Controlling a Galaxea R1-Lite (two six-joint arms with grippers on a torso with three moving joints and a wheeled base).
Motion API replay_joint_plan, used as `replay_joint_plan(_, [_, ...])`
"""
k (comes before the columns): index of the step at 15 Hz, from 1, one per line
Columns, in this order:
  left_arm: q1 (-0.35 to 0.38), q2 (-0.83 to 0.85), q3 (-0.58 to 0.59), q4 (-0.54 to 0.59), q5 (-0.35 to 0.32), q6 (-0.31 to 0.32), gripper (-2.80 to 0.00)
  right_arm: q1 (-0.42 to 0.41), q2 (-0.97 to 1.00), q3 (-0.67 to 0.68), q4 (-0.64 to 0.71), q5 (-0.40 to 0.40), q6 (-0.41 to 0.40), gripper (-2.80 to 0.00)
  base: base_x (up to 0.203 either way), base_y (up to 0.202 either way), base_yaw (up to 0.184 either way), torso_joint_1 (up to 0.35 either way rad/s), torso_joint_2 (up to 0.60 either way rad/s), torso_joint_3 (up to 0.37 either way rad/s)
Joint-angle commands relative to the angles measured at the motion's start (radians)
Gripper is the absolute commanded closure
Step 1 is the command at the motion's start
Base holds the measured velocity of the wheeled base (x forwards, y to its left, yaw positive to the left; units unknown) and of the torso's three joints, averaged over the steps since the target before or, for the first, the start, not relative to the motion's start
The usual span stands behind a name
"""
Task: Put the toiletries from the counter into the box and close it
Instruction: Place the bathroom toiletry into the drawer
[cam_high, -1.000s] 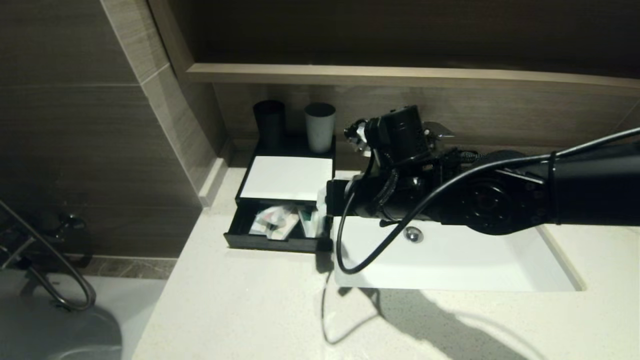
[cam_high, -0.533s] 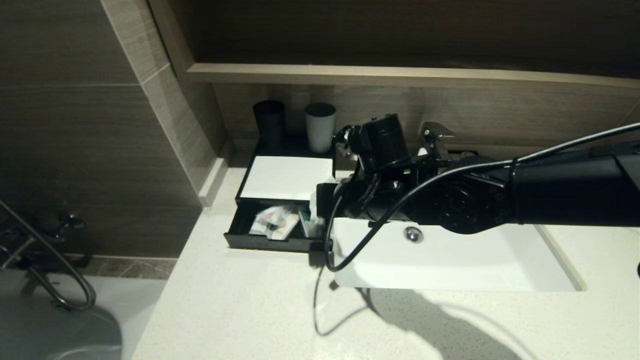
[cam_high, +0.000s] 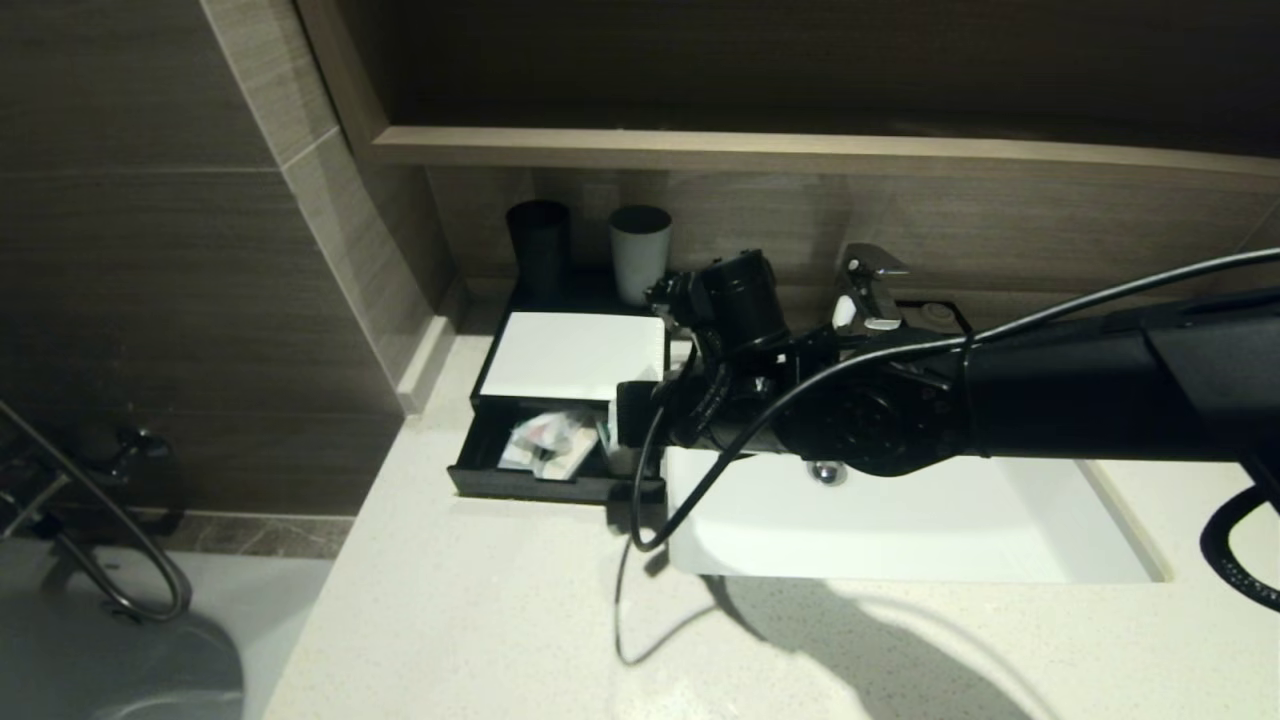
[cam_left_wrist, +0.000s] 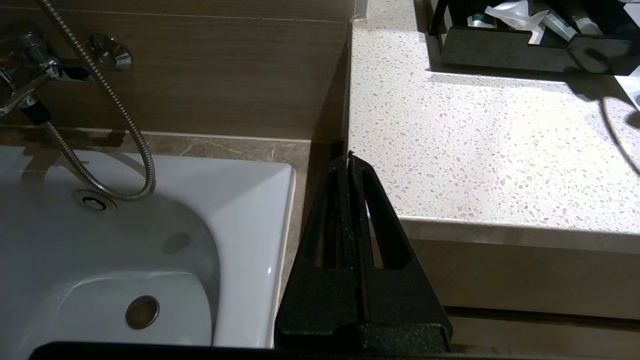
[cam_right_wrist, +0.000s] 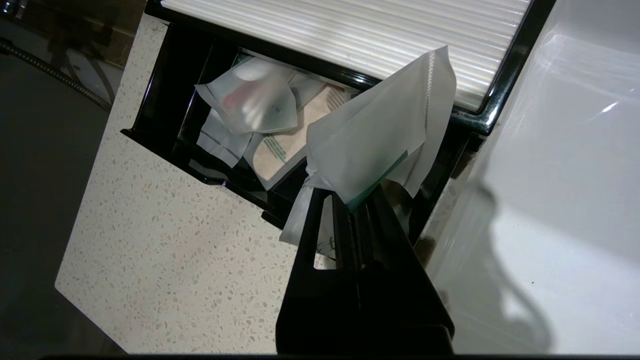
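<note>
While right fingers pinch one packet, several packets in one drawer.

right arm: matte black | cable: black, looped | pincer: black, tapered

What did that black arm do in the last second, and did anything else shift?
The right gripper, shut on a clear-and-white plastic packet, slid leftward and lower in the head view, ending at the right end of the low black box's open drawer. The packet is not yet let go. The other packets in the drawer, the black cup and grey cup, and the left gripper stayed put.
</note>
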Motion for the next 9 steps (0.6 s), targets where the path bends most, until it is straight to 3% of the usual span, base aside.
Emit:
replay_joint_plan(1, [0.000,0.000,0.000,0.000,0.001,0.000,0.00,0.004,0.008,-0.001,0.002,-0.001,-0.001,0.00,0.000,0.000,0.000,0.000,0.00,0.000])
replay_joint_plan(9, [0.000,0.000,0.000,0.000,0.001,0.000,0.00,0.021,0.033,0.002,0.002,-0.001,-0.001,0.00,0.000,0.000,0.000,0.000,0.00,0.000])
